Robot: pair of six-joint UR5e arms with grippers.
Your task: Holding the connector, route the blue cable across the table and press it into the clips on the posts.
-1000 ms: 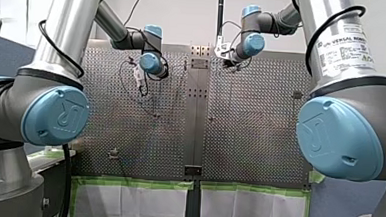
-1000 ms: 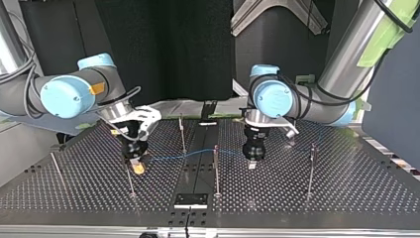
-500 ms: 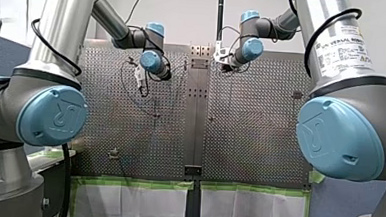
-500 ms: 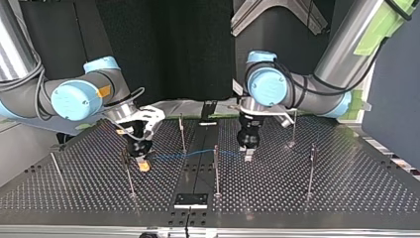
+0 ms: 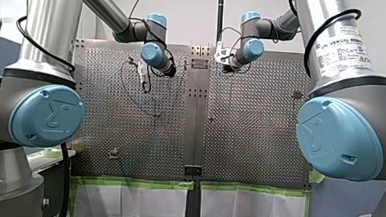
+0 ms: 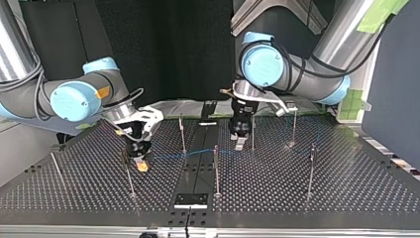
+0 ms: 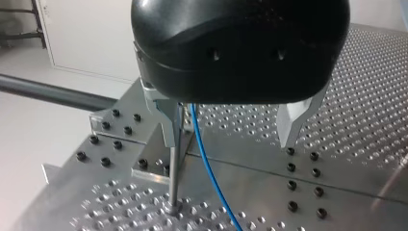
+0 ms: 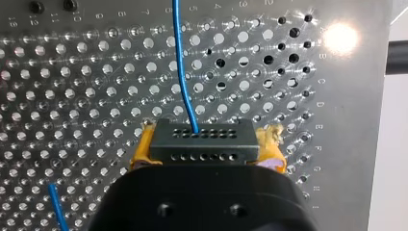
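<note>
Blue cable (image 6: 197, 151) – strung low over the perforated table (image 6: 346, 191). It runs from my right gripper (image 6: 141, 162) at the top view's left to my left gripper (image 6: 239, 144) just right of the middle. On the way it crosses the upper end of the centre post (image 6: 216, 171). Whether it sits in a clip there cannot be told.

Right gripper, wrist view: clamped on the connector (image 8: 201, 139), a black block with two rows of small holes. The block is pinched between yellow pads (image 8: 143, 147). The cable leaves the connector's far face and runs ahead over the table holes. A second short stretch of blue shows beside the gripper body, down by the table.

Left gripper, wrist view: metal fingers (image 7: 166, 122) spread wide – nothing held. The cable passes down between them, closer to one finger than to the other. A thin post (image 7: 174, 168) stands upright just beside that same finger, its foot set in the table.

Outer posts (image 6: 311, 168) stand further right and left in the top view, with the cable looping by those at the right.
</note>
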